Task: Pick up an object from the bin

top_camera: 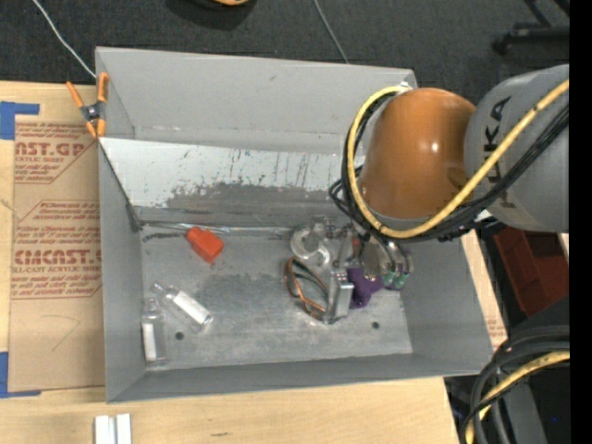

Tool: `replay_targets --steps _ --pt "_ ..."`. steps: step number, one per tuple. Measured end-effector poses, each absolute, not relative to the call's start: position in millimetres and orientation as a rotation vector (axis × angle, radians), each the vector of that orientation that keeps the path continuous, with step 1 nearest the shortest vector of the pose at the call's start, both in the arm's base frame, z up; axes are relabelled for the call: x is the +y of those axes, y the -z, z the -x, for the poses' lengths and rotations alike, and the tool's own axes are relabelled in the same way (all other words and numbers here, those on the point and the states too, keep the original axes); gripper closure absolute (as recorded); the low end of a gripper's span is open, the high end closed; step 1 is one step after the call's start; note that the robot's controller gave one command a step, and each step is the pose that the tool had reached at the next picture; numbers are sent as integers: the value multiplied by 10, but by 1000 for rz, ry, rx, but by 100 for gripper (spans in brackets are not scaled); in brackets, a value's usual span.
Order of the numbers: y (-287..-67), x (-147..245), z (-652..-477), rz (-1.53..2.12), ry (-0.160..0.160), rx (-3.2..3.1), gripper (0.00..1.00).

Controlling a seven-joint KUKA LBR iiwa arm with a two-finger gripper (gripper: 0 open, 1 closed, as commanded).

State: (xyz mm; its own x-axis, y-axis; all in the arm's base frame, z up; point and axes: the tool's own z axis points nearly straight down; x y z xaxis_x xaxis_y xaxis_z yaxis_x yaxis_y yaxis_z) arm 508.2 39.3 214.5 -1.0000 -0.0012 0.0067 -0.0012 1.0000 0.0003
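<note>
My gripper (pixel 339 296) is low over the bin floor in the right half, below the orange dome of the wrist. A small purple thing (pixel 364 288) lies right against its right side, with a little green piece (pixel 398 280) just beyond. Whether the purple thing is gripped is hidden. A clear round piece (pixel 310 241) shows just behind the gripper.
An orange block (pixel 204 243) lies left of centre near the back wall's foot. In the front left corner a clear tube-like thing (pixel 190 307) lies beside a small white-capped vial (pixel 151 333). The arm covers the bin's right side.
</note>
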Motion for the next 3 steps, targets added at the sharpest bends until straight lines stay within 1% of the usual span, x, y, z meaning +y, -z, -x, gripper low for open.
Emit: replay_targets --steps 1,2,3 --pt "-2186 391 -5099 0 1 -3143 0" --pt "-1408 15 -5444 -277 1 -3129 0" --pt "-1082 22 -5108 236 3 -3133 0"
